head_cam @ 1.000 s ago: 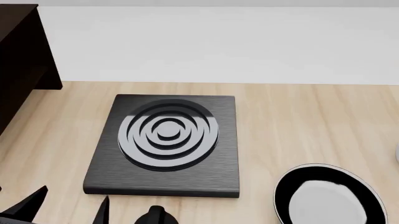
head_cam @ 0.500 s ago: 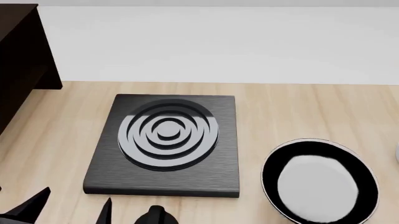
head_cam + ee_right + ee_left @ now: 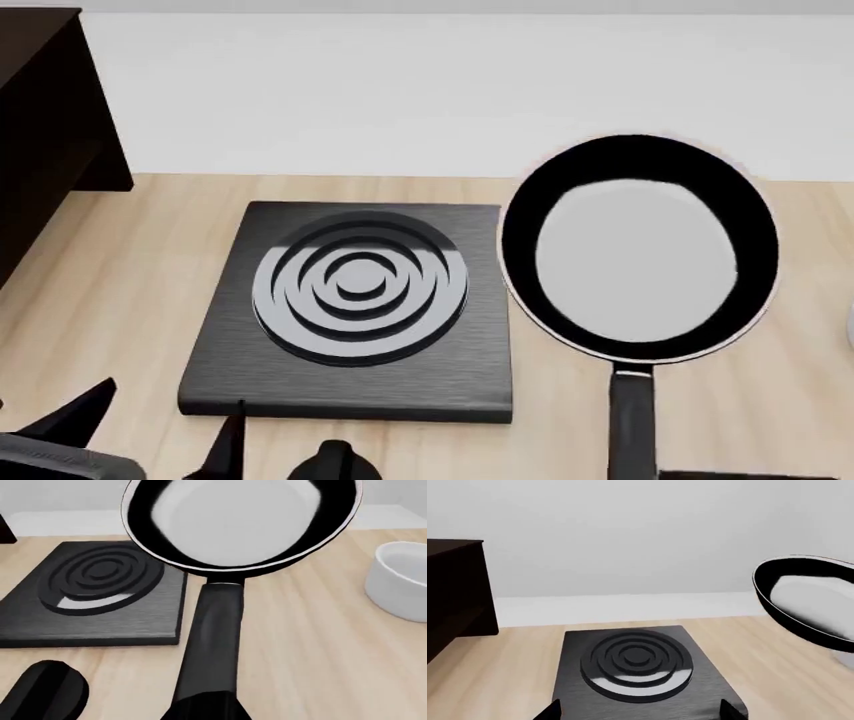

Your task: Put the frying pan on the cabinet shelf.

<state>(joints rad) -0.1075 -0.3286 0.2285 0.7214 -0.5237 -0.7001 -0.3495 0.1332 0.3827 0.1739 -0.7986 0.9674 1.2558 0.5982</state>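
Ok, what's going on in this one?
The right arm is holding the frying pan by its long handle, raised above the light wooden tabletop just beside the square burner plate. The dark cabinet stands at the far left, so the pan is not on its shelf yet. The left gripper hangs low near the burner's front edge, holding nothing.

The frying pan (image 3: pixel 637 248) has risen and shifted closer to the burner plate (image 3: pixel 354 310); its rim now overlaps the plate's right edge, handle exposed.
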